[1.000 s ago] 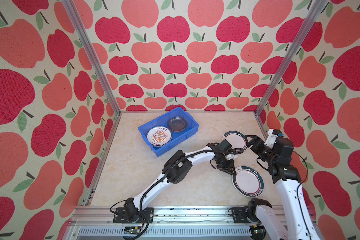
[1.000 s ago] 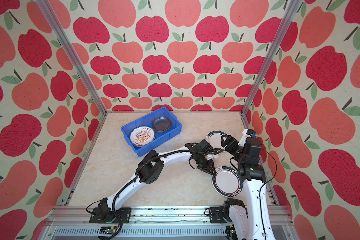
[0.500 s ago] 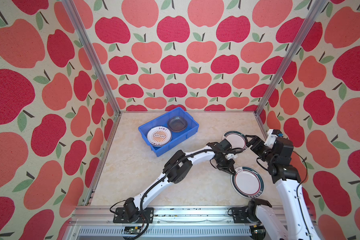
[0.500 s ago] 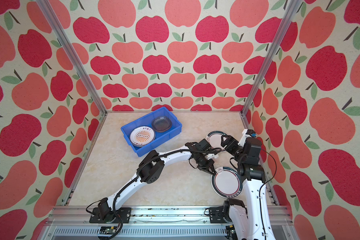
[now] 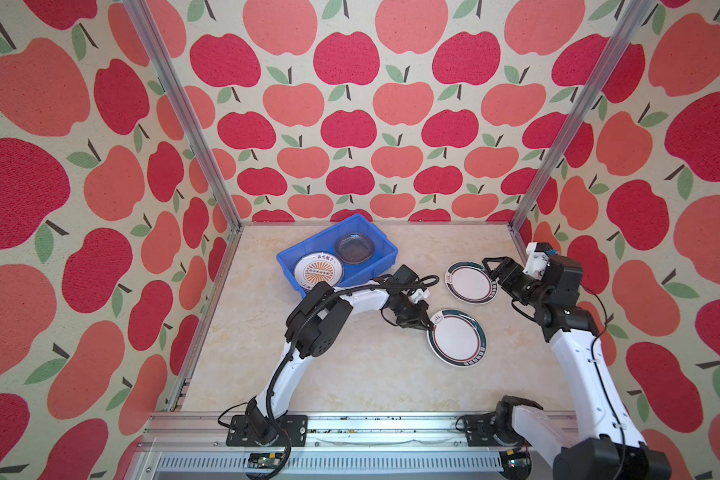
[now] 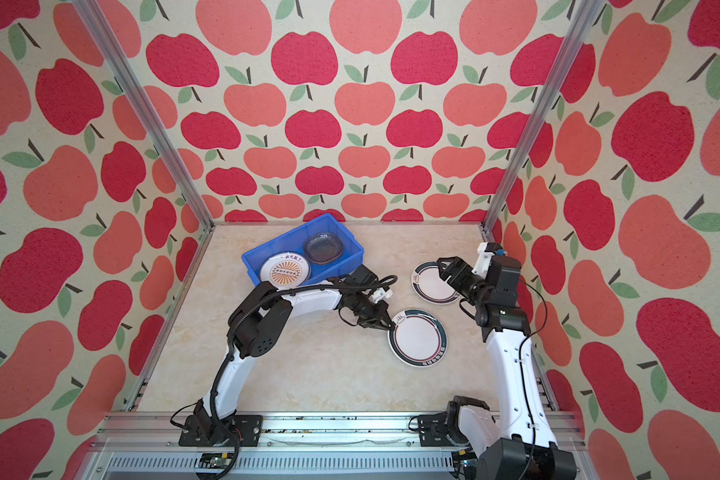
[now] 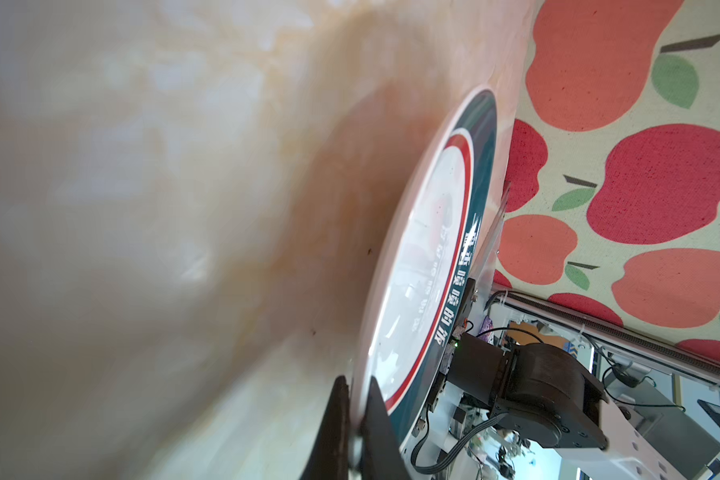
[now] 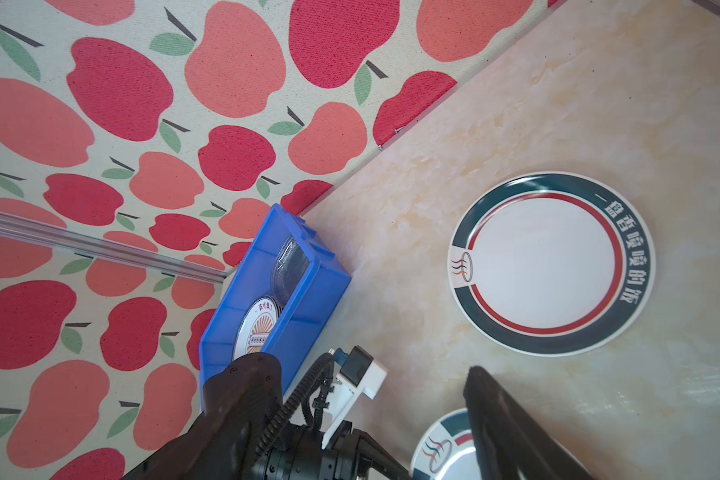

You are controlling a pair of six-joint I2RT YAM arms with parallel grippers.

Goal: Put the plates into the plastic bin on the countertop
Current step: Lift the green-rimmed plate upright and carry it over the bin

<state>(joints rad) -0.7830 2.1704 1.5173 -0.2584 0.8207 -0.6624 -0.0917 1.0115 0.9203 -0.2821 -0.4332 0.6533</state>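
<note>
The plastic bin stands on the countertop at the far left of the work area, and its long axis runs from eight to two o'clock in both top views. A sunburst plate fills its eight o'clock half and a glass plate its two o'clock half. Any new plate must therefore go on top of one of these. The left gripper is closed tightly on the ten o'clock rim of the near green-rimmed plate. In the left wrist view its fingers pinch the rim from both faces, but I cannot tell if the plate is fully off the surface. From this gripper the bin lies at about ten o'clock, not far away, so the left arm is clearly the nearer one. I judge that the carry must first rise over the bin's near wall, because the arm's own forearm passes just beside that wall. The far green-rimmed plate lies flat at one o'clock from the held plate, near it but apart. The right gripper hangs high above this plate's two o'clock edge with its jaws spread and nothing between them. The right wall is close behind it, which leaves little room on that side.
</note>
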